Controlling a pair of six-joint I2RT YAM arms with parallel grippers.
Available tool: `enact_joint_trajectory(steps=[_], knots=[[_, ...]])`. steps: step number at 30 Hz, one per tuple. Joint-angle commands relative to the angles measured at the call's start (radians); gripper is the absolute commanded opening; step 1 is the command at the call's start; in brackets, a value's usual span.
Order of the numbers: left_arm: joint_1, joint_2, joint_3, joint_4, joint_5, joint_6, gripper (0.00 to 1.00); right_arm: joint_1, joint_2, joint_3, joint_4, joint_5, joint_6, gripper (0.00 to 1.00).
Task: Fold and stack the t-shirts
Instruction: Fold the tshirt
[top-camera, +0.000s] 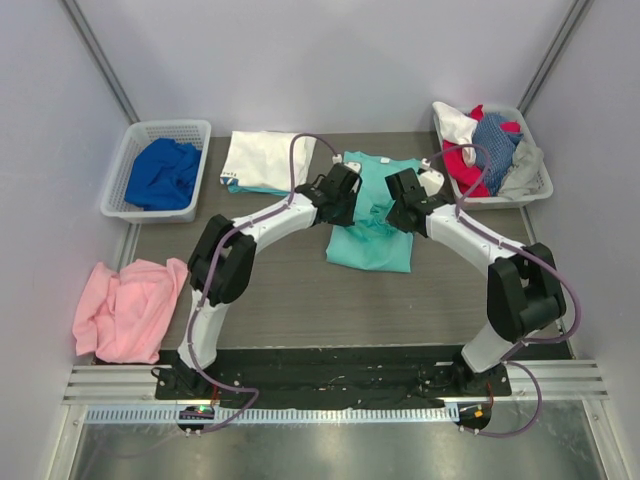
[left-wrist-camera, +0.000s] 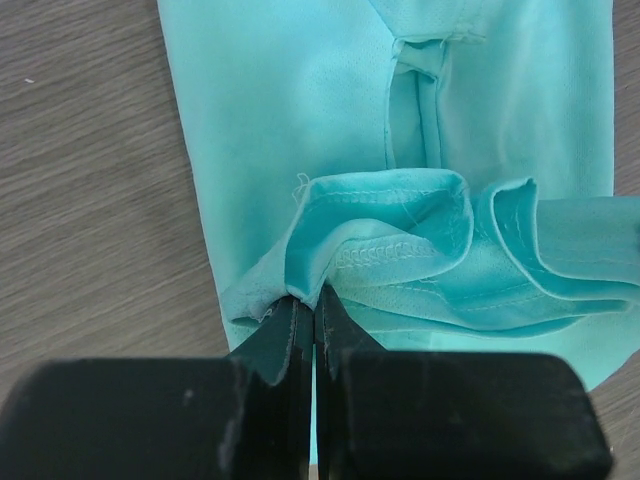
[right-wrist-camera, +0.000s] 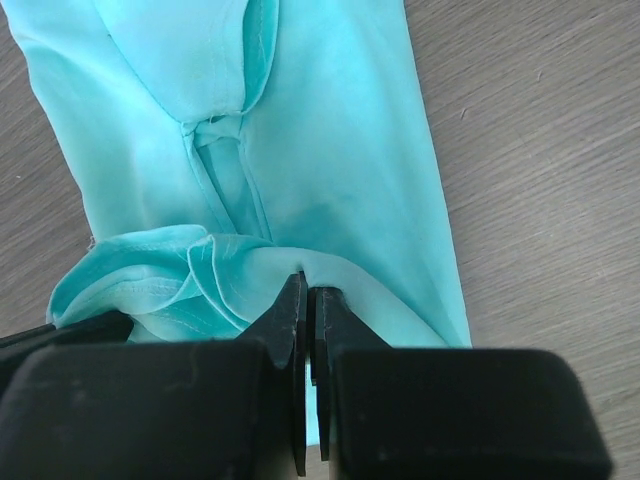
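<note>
Two claws (left-wrist-camera: 306, 303) (right-wrist-camera: 306, 288), seemingly one mint tee (top-camera: 371, 246)

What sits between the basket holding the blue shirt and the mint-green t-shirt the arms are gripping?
A folded white t-shirt lies between that white lattice basket and the mint-green t-shirt; the top external view shows it.
</note>
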Motion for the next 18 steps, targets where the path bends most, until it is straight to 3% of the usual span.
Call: enact_joint_trajectory(steps=[1,18], knots=[[0.017,0.022,0.076,0.001,0.044,0.024,0.0,-0.026,0.022,0.044,0.046,-0.018,-0.027,0.01],[0.076,0.141,0.238,-0.032,0.089,0.031,0.0,-0.095,0.106,0.096,0.068,-0.026,-0.059,0.01]])
